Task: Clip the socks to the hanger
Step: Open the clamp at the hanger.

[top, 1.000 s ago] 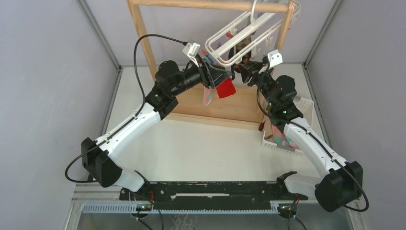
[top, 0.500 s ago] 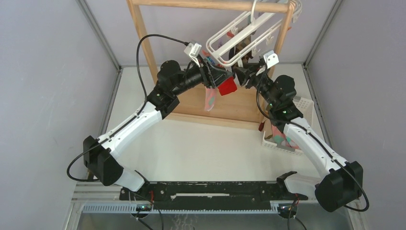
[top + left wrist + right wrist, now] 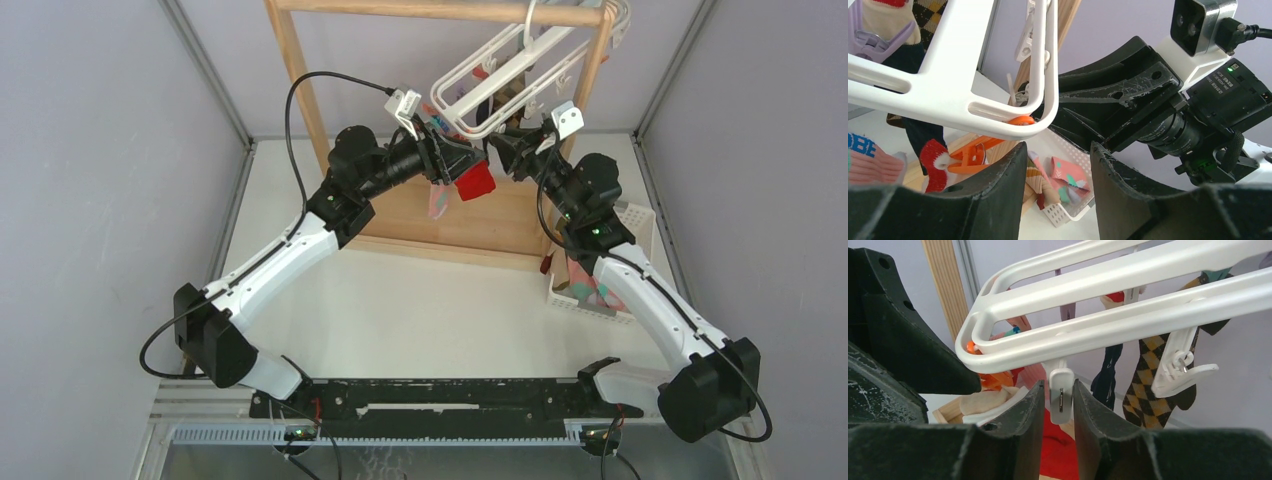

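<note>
text: blue "BEE", possibly | on: pink sock (image 3: 873, 167)

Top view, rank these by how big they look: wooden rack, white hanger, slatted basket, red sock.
1. wooden rack
2. white hanger
3. slatted basket, partly hidden by the right arm, so its full size is unsure
4. red sock, clearly the smallest

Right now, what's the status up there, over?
Left gripper open at hanger corner. Right gripper straddles white clip, grip unclear. Red sock hangs close by.
</note>
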Available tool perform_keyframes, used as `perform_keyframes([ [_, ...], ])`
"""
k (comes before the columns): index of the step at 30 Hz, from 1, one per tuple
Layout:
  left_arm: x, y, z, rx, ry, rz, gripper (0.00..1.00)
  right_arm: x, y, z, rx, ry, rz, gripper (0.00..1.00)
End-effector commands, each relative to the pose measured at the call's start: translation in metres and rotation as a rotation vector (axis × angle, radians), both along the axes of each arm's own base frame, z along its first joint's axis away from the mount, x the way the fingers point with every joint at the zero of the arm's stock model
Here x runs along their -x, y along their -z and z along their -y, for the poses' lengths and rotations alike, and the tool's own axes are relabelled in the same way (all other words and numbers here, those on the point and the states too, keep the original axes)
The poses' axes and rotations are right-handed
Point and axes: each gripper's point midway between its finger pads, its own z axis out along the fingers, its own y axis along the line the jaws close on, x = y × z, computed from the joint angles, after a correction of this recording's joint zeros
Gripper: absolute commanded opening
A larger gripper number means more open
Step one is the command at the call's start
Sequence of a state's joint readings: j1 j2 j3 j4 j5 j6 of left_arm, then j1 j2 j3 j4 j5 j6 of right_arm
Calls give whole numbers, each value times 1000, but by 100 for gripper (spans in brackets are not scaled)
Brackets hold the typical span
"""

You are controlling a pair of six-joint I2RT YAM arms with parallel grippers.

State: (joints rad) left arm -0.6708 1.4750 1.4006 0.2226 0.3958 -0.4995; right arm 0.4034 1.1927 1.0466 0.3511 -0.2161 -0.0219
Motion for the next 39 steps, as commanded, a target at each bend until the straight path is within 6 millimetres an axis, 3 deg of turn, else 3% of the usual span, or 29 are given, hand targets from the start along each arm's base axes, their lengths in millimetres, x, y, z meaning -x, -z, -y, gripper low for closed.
perform_keyframes([
  [1,1,-19,-5,33,-5,43,53,2,-28,1,-14,-6,74,34],
  [20,-3,-14,-5,30,-8,34,53,-7,-15,0,-4,-15,36,35],
  [23,-3,-14,-5,32,-4,33,53,-5,-17,1,-5,-16,41,23],
  [27,-3,-14,-5,33,-5,33,53,5,-23,0,-7,-23,46,1],
  [34,1,-20,-6,52,6,24,53,34,-31,-11,12,-50,42,0],
  [39,7,-29,-6,113,26,0,55,45,-30,-11,49,-37,-11,0],
])
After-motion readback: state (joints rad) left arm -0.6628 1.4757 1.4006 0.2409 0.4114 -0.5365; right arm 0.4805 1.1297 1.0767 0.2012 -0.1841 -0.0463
